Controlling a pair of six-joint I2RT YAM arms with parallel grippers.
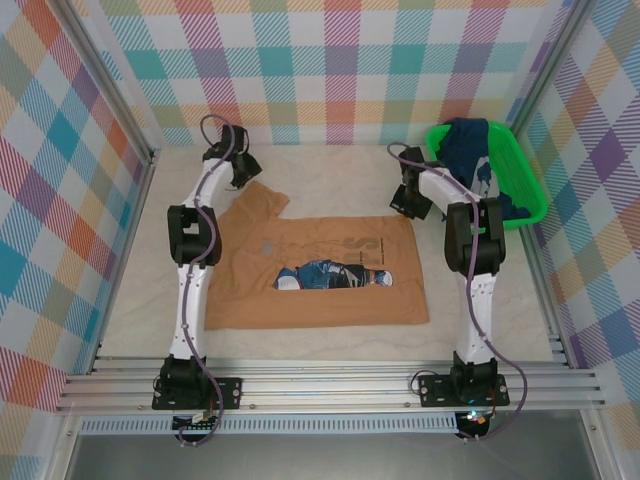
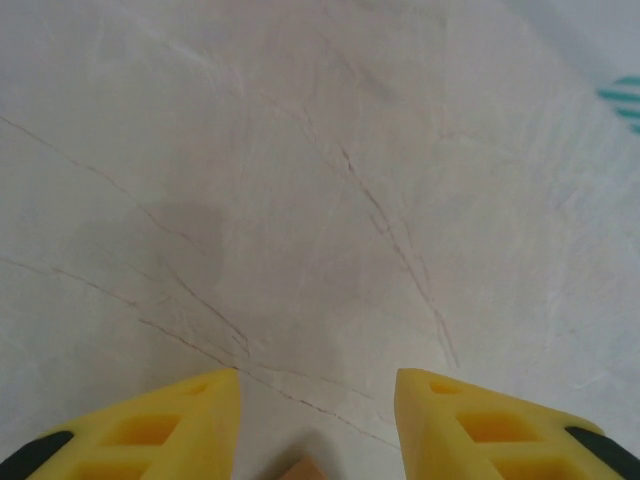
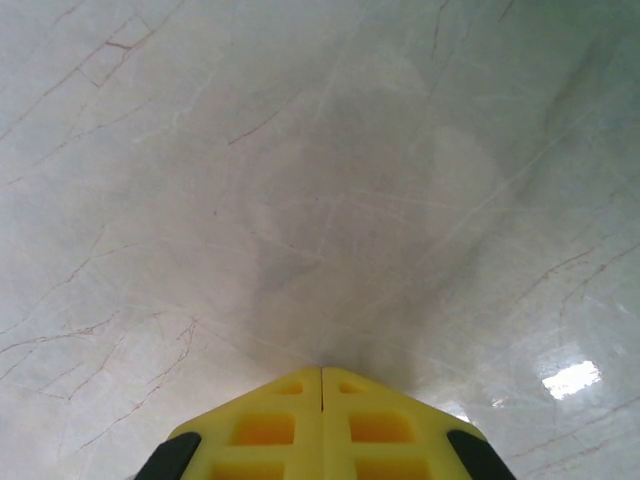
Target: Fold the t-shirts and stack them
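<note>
The tan-orange t-shirt (image 1: 330, 290) lies spread flat in the middle of the table, its blue-and-white figure print (image 1: 330, 275) facing up. The navy blue t-shirt (image 1: 466, 148) is bunched in the green basket. My left gripper (image 1: 243, 172) hovers by the shirt's back left sleeve. In the left wrist view it (image 2: 318, 400) is open over bare table, with a sliver of tan cloth (image 2: 305, 470) at the bottom edge. My right gripper (image 1: 405, 203) sits at the shirt's back right corner. Its yellow fingers (image 3: 321, 385) are pressed together on that corner.
The green plastic basket (image 1: 520, 170) stands at the back right, close to the right arm. Checkered walls enclose the pale marble-patterned table (image 1: 340, 165) on three sides. A metal rail (image 1: 330, 385) runs along the near edge by the arm bases.
</note>
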